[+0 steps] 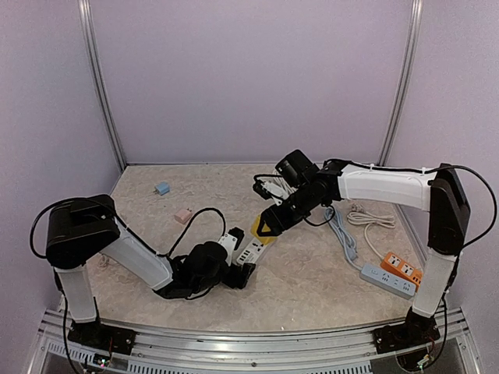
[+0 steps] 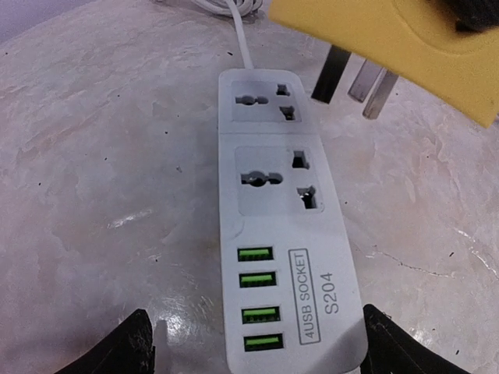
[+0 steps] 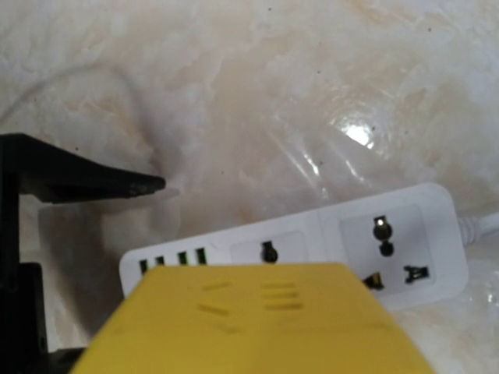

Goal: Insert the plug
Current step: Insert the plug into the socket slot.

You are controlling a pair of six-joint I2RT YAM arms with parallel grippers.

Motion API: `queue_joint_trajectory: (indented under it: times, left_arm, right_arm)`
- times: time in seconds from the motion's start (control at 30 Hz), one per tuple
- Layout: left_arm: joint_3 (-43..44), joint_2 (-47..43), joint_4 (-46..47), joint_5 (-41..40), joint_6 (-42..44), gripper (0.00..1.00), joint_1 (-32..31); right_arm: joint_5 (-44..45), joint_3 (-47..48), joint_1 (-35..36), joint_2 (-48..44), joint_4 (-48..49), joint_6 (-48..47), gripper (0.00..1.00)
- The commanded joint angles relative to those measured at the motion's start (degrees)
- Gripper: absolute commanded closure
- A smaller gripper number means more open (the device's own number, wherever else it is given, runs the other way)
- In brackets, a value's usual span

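We held the yellow plug in the right jaws, which were clamped on it. It hung in the air over the far end of the white power strip. Its three metal pins pointed down but were not in any holes yet. The strip lay flat on the counter. The left jaws stood apart, one on each side of the end with the green USB ports. We could see a gap on one side, so they were not squeezing the strip.

To do this well, we thought we first had to line up the pins with the holes of the far socket. In the left wrist view the pins looked a bit off to the side and tipped, so the plug needed turning until it stood straight. Then a slow push straight down seemed best. We thought the left jaws should pinch the strip so it could not slide or tip up.
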Motion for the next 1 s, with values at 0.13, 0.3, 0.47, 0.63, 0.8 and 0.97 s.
queue_joint_trajectory:
  times: [0.13, 0.3, 0.47, 0.63, 0.8, 0.97]
  left_arm:
    - [-2.94, 2.35, 8.69, -1.97, 1.28, 0.16, -0.29]
    - [-3.83, 3.09, 11.32, -1.24, 2.02, 0.16, -0.34]
    - [-4.86, 3.18, 13.27, -1.04, 2.24, 0.16, -0.41]
    - [-5.17, 3.1, 13.84, -0.82, 2.42, 0.15, -0.53]
    - [-5.58, 3.12, 14.8, -0.89, 2.44, 0.15, -0.6]
    - [-5.49, 3.36, 14.81, -0.87, 2.6, 0.15, -0.6]
  right_arm:
    - [-1.59, 2.81, -0.69, 1.73, -0.74, -2.57, 1.0]
    - [-0.93, 3.45, -0.61, 2.28, 0.47, -4.59, 1.0]
    - [1.21, 4.44, -0.64, 3.69, 0.75, -6.75, 1.0]
    - [1.92, 5.37, -0.52, 5.49, 0.3, -8.5, 1.0]
    - [2.86, 5.66, -0.11, 6.43, 0.2, -10.21, 1.0]
    - [2.99, 6.41, 0.96, 7.09, -0.27, -12.49, 1.0]
